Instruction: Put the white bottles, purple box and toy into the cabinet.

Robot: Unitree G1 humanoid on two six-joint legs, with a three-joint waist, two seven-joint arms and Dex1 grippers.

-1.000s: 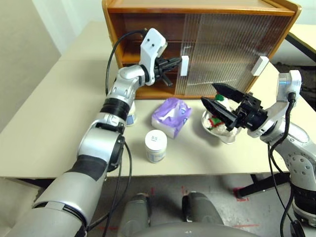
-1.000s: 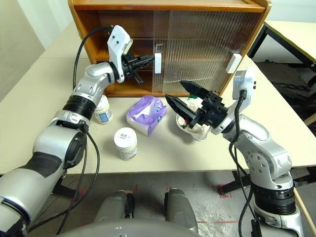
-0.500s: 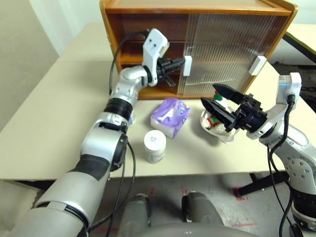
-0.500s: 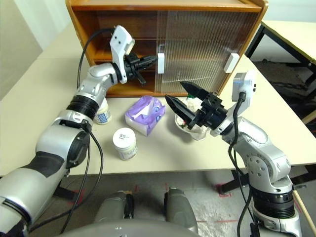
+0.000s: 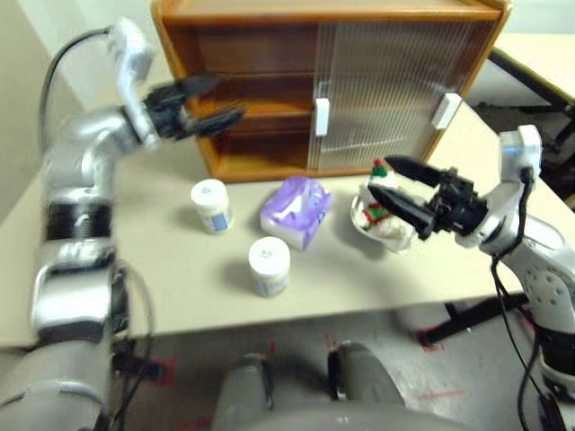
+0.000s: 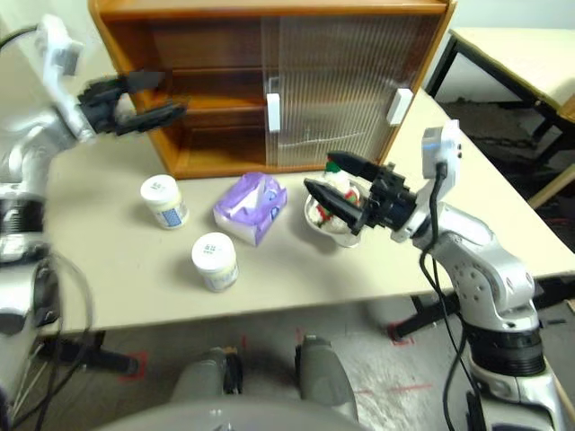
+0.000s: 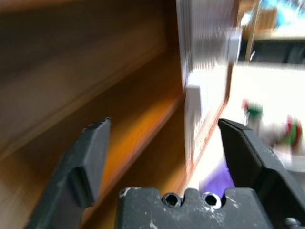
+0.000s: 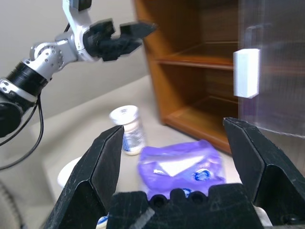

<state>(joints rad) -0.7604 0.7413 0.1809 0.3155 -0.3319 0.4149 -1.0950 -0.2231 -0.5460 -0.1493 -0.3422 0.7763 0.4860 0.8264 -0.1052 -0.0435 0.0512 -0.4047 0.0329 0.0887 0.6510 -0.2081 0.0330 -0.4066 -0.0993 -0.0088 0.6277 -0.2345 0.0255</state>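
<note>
Currently left pincer [image 5: 202, 106] is spread, empty, up at the cabinet's [image 5: 269, 18] open left side, level with the upper shelf; its wrist view looks along the shelf board toward the door edge. Right pincer [image 5: 406, 189] is also spread wide, empty, hovering just over the dish [image 5: 364, 218] with the toy [image 5: 384, 199] in it, fingers above the plush but I can't tell if they touch it. Nothing is in the cabinet yet: both shelves on the open side look bare, and the two ribbed doors [image 5: 377, 90] are stacked over the right half. On the worktop [image 5: 162, 269]: one bottle [image 5: 212, 205] near the cabinet base, second bottle [image 5: 269, 266] nearer the front edge, purple box [image 5: 296, 209] between the bottles and the dish, close beside the dish. My read: door's open, so the step in hand is the first pick. Left arm is best placed for the bottle by the cabinet: drop down, come in from the side, pinch the body below the lid, keep it upright, then go into the lower shelf deep enough to leave room for the rest. Right should take the plush by its body, not the glass. Watch the box; it's soft and sits tight against the dish.
</note>
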